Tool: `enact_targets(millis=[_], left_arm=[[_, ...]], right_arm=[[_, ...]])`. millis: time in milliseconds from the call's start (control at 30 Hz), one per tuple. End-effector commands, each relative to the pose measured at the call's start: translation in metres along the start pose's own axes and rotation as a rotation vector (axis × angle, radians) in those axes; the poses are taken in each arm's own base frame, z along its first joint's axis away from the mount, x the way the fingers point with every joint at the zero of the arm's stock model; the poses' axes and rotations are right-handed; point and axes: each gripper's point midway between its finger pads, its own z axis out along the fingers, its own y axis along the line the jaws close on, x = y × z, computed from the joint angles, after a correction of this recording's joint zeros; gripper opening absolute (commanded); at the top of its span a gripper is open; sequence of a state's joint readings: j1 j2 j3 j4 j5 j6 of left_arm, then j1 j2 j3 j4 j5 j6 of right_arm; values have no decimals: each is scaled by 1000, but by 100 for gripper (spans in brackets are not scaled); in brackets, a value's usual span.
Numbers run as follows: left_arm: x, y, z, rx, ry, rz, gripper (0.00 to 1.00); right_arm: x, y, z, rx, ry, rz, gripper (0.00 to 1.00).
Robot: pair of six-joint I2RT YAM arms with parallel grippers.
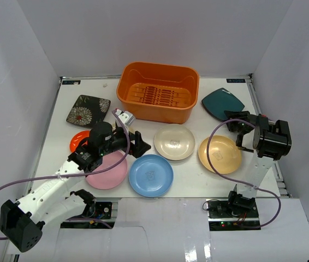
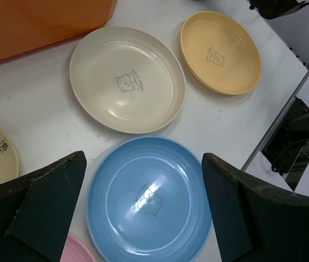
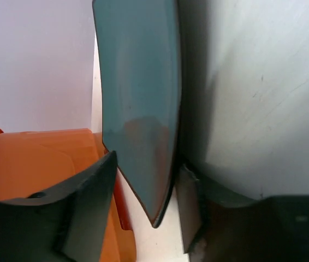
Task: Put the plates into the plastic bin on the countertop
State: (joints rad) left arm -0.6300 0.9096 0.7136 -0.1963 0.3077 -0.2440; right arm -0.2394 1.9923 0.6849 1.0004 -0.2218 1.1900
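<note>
The teal plate [image 1: 223, 103] has one corner between the right jaws for lifting into the plastic bin [image 1: 154, 112] — whether gripped, I cannot tell — left jaws wide.

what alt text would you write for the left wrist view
The left gripper hangs open over a round blue plate with a bear print on the white countertop. Beyond it lie a cream plate and a yellow-tan plate, with a corner of the orange plastic bin at top left.

Glossy blue plate [image 2: 149, 210], prob. plastic
</note>
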Motion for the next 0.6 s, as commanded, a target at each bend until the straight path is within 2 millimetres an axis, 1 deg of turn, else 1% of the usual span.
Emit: enact_targets(millis=[0,33,67,133,167,200,233,333,367,433,467,500,533,567], left_arm=[[-11,6,-3,-35,-31,27,98],[-12,7,-3,-38,-32,26,98],[-13,8,-3,-41,-36,25,98],[-13,10,-3,-48,-36,22,98],[-12,11,-3,-51,-34,20,98],[-13,12,-2,-54,-33,19,98],[-11,14,-2,-58,-30,17,98],[-13,15,-2,-64,-35,16,98],[-13,16,-2,-65,-37,13,98],[-14,16,-2,-67,-42,10,98],[-15,16,-2,-66,-42,9,98],[-16,15,-2,-65,-46,8,98],[-16,16,-2,-66,-45,5,98],[-18,15,-4,-64,-54,5,98]], right_arm=[[7,-8,10,4,-1,99,50],[6,-7,10,-3,-13,125,46],[4,-6,11,-18,-22,130,38],[2,-4,11,-27,-38,139,26],[0,-2,10,-36,-45,140,15],[-3,6,9,-64,-55,134,11],[-6,15,5,-90,-65,124,8],[-15,44,-4,-172,-94,68,8],[-21,66,-12,-225,-109,44,8],[-27,93,-23,-294,-125,-4,8],[-35,123,-35,-361,-148,-39,8],[-39,137,-42,-387,-168,-94,8],[-44,157,-53,-402,-178,-130,8],[-48,176,-58,-424,-191,-168,8]])
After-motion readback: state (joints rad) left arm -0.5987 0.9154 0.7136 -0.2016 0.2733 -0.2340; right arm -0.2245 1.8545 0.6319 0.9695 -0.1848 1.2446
